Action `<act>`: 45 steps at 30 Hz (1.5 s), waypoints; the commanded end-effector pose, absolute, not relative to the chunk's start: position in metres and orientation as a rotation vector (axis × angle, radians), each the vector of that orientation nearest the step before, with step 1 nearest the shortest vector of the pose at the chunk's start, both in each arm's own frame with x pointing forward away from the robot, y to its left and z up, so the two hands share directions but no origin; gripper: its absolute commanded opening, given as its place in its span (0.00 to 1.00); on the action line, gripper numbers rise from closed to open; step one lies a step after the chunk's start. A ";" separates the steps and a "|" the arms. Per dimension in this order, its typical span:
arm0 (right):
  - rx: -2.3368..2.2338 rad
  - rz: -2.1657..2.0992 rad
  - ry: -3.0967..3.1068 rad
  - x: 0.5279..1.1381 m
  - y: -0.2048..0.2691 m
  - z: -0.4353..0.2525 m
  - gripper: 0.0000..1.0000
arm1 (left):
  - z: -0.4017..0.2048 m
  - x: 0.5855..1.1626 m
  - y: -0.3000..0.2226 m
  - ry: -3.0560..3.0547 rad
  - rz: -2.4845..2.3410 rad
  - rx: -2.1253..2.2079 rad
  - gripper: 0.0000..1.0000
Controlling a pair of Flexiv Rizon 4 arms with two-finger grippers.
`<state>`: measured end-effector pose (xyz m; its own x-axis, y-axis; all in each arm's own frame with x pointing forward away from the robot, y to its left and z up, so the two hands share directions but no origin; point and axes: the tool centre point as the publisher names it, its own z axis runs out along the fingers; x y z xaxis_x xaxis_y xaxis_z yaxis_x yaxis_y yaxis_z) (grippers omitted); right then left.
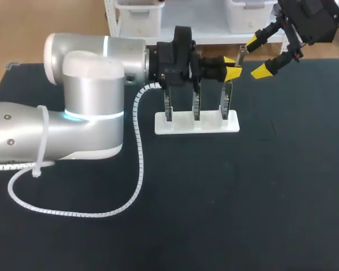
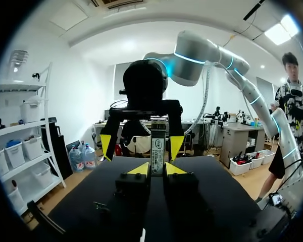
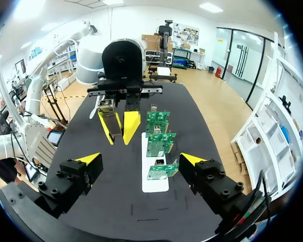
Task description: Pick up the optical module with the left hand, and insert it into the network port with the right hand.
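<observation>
The left end effector (image 1: 231, 66) pinches the optical module (image 2: 158, 143), holding it above the counter (image 1: 243, 197) at 1 o'clock from the white stand (image 1: 196, 123) carrying three circuit boards (image 1: 196, 104). The right end effector (image 1: 256, 55) is spread wide, its fingers flanking the module without touching it.

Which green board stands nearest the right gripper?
The rightmost board on the white stand; the middle board and left board are farther from the right gripper.
</observation>
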<state>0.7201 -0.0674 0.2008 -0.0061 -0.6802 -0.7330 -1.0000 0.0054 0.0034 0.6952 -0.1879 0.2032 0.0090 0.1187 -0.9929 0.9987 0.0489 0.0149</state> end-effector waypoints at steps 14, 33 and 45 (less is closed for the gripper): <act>-1.728 0.755 1.744 0.719 -0.067 0.201 1.00 | 0.202 0.703 -0.201 1.292 -1.107 1.275 0.00; -1.728 0.755 1.744 0.719 -0.067 0.201 1.00 | 0.200 0.707 -0.194 1.350 -1.072 1.280 0.00; -1.733 0.733 1.767 0.713 -0.068 0.207 1.00 | 0.200 0.707 -0.194 1.350 -1.072 1.280 0.00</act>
